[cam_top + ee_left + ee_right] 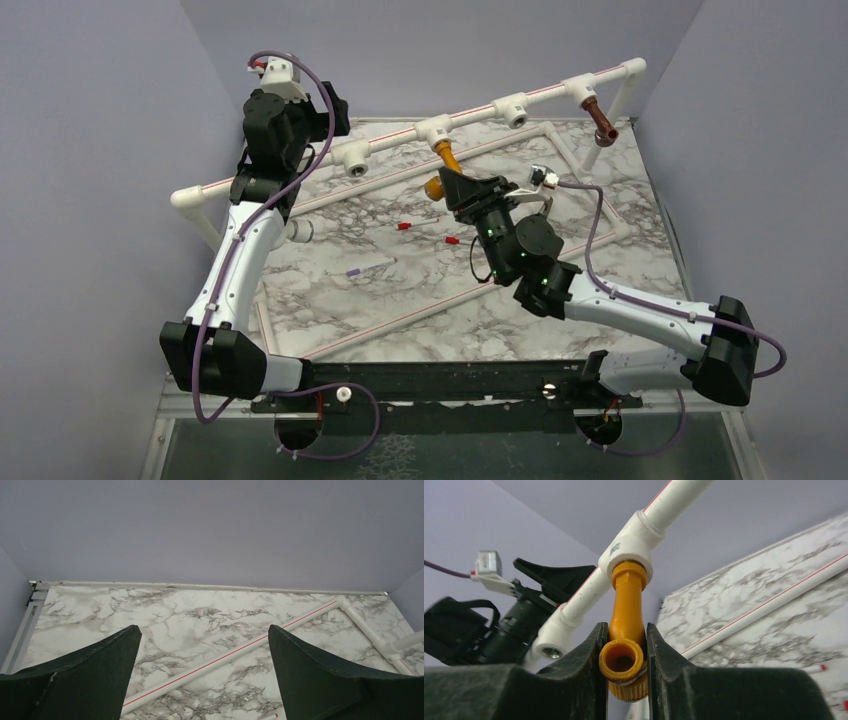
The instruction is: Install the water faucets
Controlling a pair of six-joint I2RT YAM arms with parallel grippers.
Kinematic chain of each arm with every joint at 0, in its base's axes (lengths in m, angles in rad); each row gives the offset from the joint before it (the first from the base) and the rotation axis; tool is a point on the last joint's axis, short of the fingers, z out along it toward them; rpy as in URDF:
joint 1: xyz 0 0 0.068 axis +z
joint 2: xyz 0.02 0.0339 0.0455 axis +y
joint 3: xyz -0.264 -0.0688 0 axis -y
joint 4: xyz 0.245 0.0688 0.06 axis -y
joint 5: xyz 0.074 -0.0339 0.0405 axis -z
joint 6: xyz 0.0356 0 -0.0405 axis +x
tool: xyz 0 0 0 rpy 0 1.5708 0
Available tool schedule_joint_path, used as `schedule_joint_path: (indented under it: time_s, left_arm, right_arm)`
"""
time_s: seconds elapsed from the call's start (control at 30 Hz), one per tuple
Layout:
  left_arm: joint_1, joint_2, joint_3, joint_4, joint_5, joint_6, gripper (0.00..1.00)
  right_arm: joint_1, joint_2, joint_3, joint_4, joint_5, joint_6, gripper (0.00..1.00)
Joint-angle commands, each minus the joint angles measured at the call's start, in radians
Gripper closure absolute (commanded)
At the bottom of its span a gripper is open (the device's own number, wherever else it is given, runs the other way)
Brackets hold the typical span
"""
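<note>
The orange-yellow faucet (626,630) sits with its stem in a white tee (631,547) of the raised pipe rail and hangs down from it; from above, this orange faucet (446,160) is at the rail's middle. My right gripper (624,647) is shut on its lower body, both fingers pressed against its sides; in the top view the right gripper (452,185) is just below the rail. A dark brown faucet (602,120) hangs from the tee near the rail's right end. My left gripper (205,650) stands wide open with nothing in it, raised at the far left (300,120).
A white pipe rail (400,145) with several tees crosses the back of the marble table (400,300). A low pipe frame with red stripes (225,655) lies on the table. Small red-tipped pieces (405,226) lie mid-table. Purple walls surround the area.
</note>
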Motion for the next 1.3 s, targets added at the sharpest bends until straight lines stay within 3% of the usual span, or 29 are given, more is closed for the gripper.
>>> schedule_joint_path:
  time_s: [0.0, 0.13, 0.3, 0.4, 0.57, 0.7, 0.9, 1.13, 1.27]
  left_arm:
    - [0.041, 0.041, -0.068, -0.164, 0.033, -0.008, 0.01]
    - [0.041, 0.041, -0.068, -0.164, 0.033, -0.008, 0.01]
    - [0.041, 0.042, -0.068, -0.162, 0.038, -0.01, 0.01]
    - [0.042, 0.041, -0.07, -0.162, 0.035, -0.008, 0.01]
    - [0.042, 0.04, -0.07, -0.162, 0.032, -0.007, 0.01]
    - [0.044, 0.04, -0.07, -0.162, 0.032, -0.007, 0.01]
    - [0.045, 0.041, -0.07, -0.162, 0.034, -0.008, 0.01]
    - [0.047, 0.044, -0.07, -0.162, 0.035, -0.009, 0.01]
    - [0.047, 0.045, -0.07, -0.162, 0.033, -0.008, 0.01]
  right_arm:
    - [0.009, -0.048, -0.043, -0.051, 0.11, 0.461, 1.0]
    - [0.007, -0.055, -0.05, -0.131, 0.087, 0.724, 1.0]
    - [0.004, -0.069, 0.015, -0.299, 0.043, 0.927, 1.0]
    - [0.004, -0.066, 0.053, -0.402, 0.036, 0.987, 0.99]
    - [0.004, -0.072, 0.025, -0.413, 0.039, 0.998, 0.98]
    - [0.004, -0.077, 0.025, -0.452, 0.045, 1.004, 0.81]
    - [0.003, -0.101, 0.018, -0.51, 0.058, 0.992, 0.45]
    - [0.004, -0.153, 0.008, -0.545, 0.057, 0.888, 0.22]
    - [0.004, -0.213, -0.023, -0.481, 0.052, 0.723, 0.19]
